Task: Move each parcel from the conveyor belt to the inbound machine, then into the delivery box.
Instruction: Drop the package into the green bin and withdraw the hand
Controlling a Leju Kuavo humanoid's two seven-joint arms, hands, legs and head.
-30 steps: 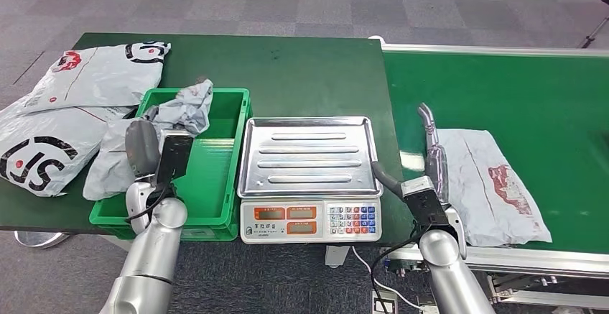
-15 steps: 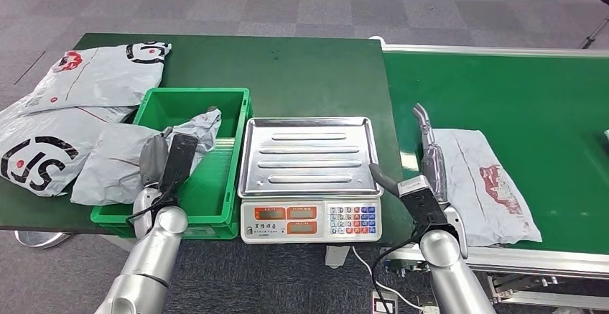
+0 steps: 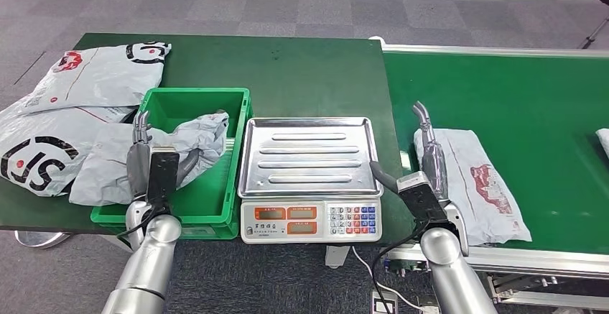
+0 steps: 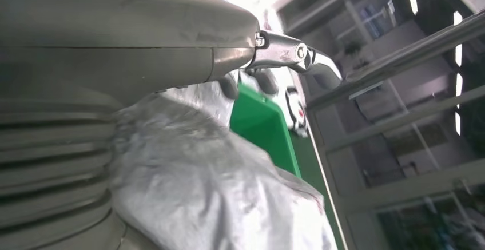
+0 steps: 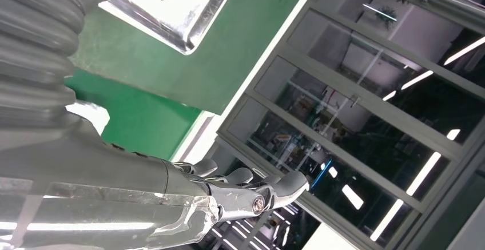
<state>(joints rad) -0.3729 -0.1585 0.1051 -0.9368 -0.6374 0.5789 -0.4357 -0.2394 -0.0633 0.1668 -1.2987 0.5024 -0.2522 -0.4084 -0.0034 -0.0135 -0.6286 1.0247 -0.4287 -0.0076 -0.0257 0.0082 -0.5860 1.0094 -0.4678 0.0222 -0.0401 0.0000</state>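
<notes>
Head view, roughly four parcels (image 3: 151, 157), one crate (image 3: 215, 185)

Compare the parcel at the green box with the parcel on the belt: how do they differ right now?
The parcel at the green box is crumpled and drapes over the box's left wall, half in, half out; the parcel on the belt lies flat. The left hand, fingers spread, is over the box parcel; the right hand stands at the belt parcel's near edge, not gripping it. The belt parcel shows a red print; the box one looks plain. Both are grey plastic mailers.
</notes>
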